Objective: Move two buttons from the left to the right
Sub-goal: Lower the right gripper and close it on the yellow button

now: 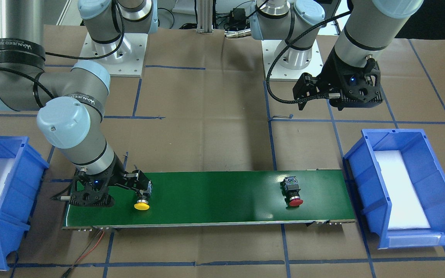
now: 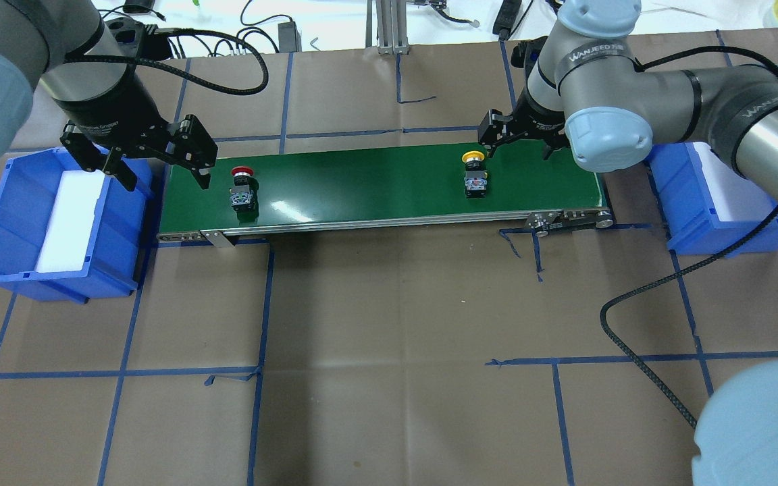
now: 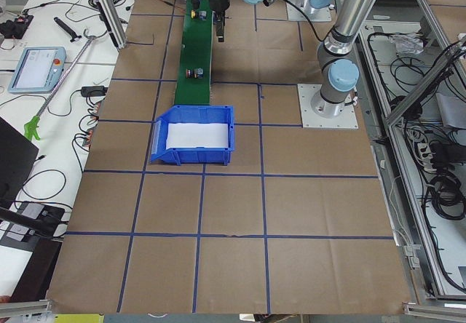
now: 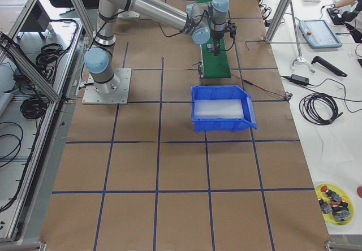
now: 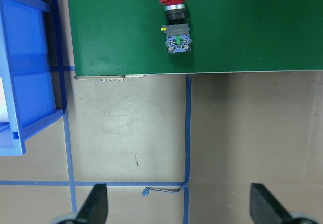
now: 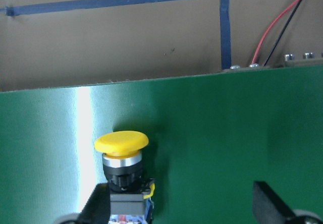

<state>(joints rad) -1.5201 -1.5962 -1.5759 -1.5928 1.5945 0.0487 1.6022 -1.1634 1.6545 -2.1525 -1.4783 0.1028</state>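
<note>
red button [image 2: 242, 187], yellow button [image 2: 475, 174] lie across belt [image 2: 375, 182], caps away from robot | left jaws, right jaws open, empty

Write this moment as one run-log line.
yellow mushroom-cap push-button: green belt, right side | right jaws: open, above it | red mushroom-cap push-button: belt's left side | left jaws: open, empty

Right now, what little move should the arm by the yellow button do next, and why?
Probably lower the right gripper to the yellow button. Its open fingers are still above the button's body on the green belt, and the button is not yet lifted.
</note>
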